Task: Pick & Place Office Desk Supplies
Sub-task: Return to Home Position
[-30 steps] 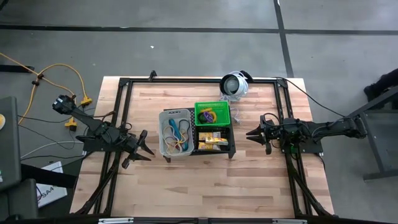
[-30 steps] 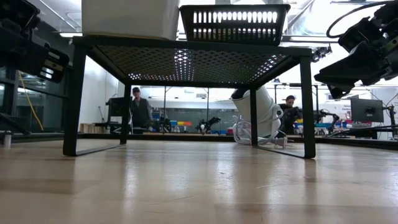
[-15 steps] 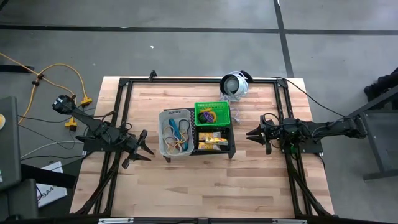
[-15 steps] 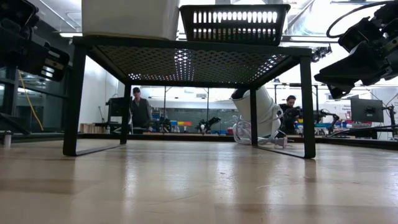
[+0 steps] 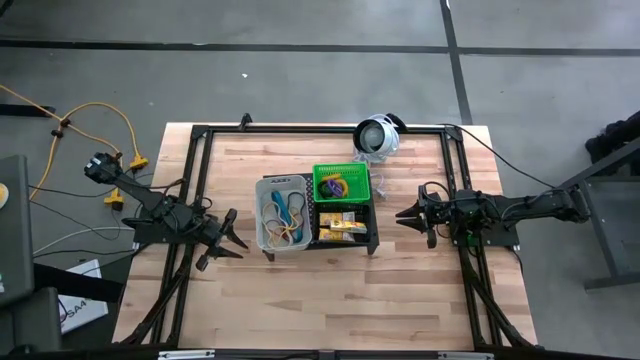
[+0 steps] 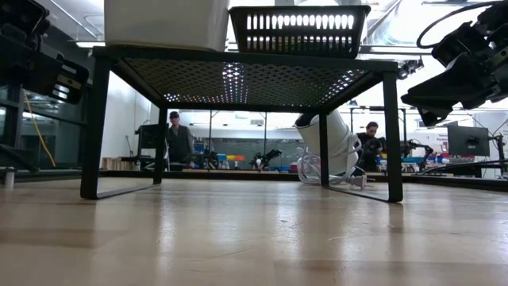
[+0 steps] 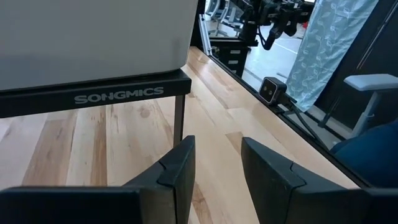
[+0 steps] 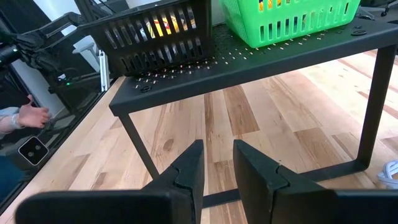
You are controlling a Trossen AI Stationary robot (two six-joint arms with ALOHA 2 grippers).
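Left gripper hangs over the desk's left side, fingers spread and grasping nothing, pointed at the black perforated stand. Over on the other side, the right gripper faces the stand's right end. A narrow gap shows between its fingers, and it is empty too.

Count the bins: three, all up on the stand at mid-desk. One clear bin fills the stand's left end, and rubber bands lie tangled in it, blue and tan among them, too knotted to count. One green bin sits at the far right corner with a purple loop inside. One black bin sits at the near right corner, just in front of the green one, holding small yellow packs. Their number is hard to make out.

Two grippers, one stand between them, and bare wooden desk on either side of its legs.

One round white-and-silver device rests at the desk's far edge, its cable trailing off. Beyond the desk, the low view picks up two people standing in the room, and a hand shows at the edge of the right wrist view.
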